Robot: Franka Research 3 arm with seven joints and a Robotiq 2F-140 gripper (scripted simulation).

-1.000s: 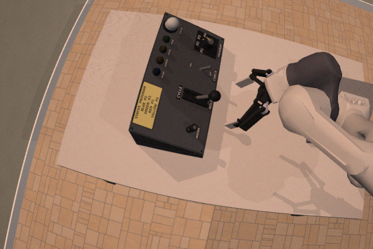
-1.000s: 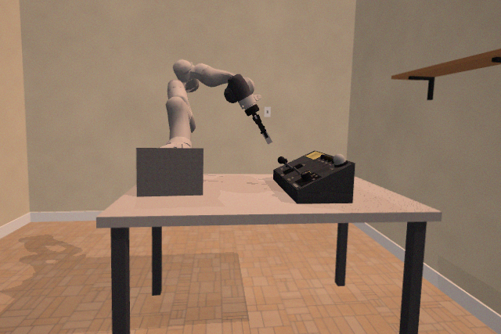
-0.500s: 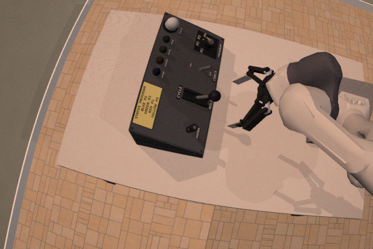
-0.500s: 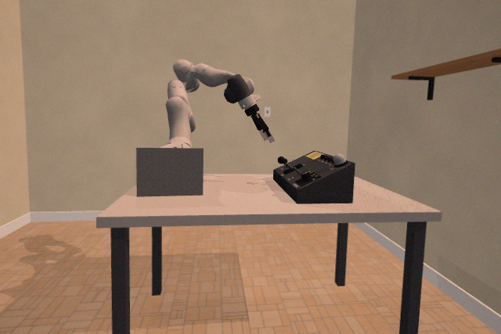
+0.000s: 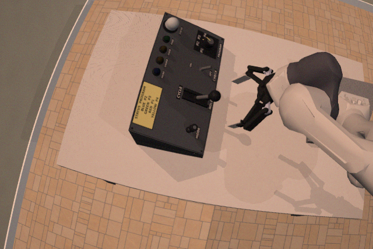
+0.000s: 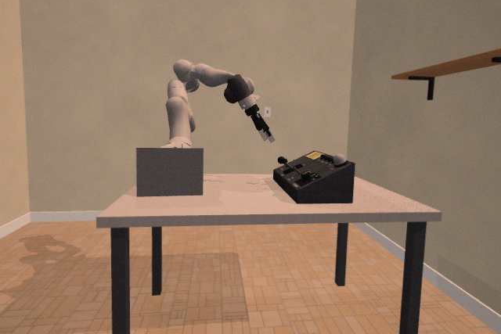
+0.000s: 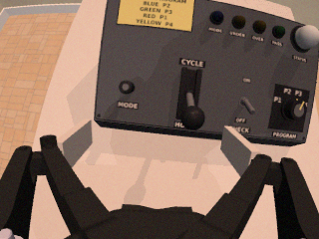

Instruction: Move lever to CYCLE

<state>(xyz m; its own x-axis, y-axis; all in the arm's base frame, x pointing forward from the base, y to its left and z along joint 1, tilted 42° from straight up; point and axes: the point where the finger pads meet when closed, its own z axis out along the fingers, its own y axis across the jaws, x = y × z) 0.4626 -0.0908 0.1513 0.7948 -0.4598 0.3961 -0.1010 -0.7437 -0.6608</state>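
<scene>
A dark console (image 5: 178, 89) sits on the table, also seen in the side view (image 6: 315, 177) and the wrist view (image 7: 199, 67). Its black ball-topped lever (image 5: 214, 95) (image 7: 193, 118) leans to the slot end away from the CYCLE label (image 5: 179, 91) (image 7: 191, 63). My gripper (image 5: 239, 102) is open and empty. It hangs in the air on the lever's side of the console, up and off the front edge, as the side view shows (image 6: 270, 138). In the wrist view both fingers frame the console's near edge (image 7: 159, 153).
The console also carries a MODE button (image 5: 191, 127), a small toggle switch (image 5: 205, 67), a PROGRAM rotary knob (image 5: 208, 41), four dark lamps (image 5: 161, 55), a white dome (image 5: 171, 24) and a yellow label (image 5: 147, 105). A grey box (image 6: 169, 171) holds the arm's base.
</scene>
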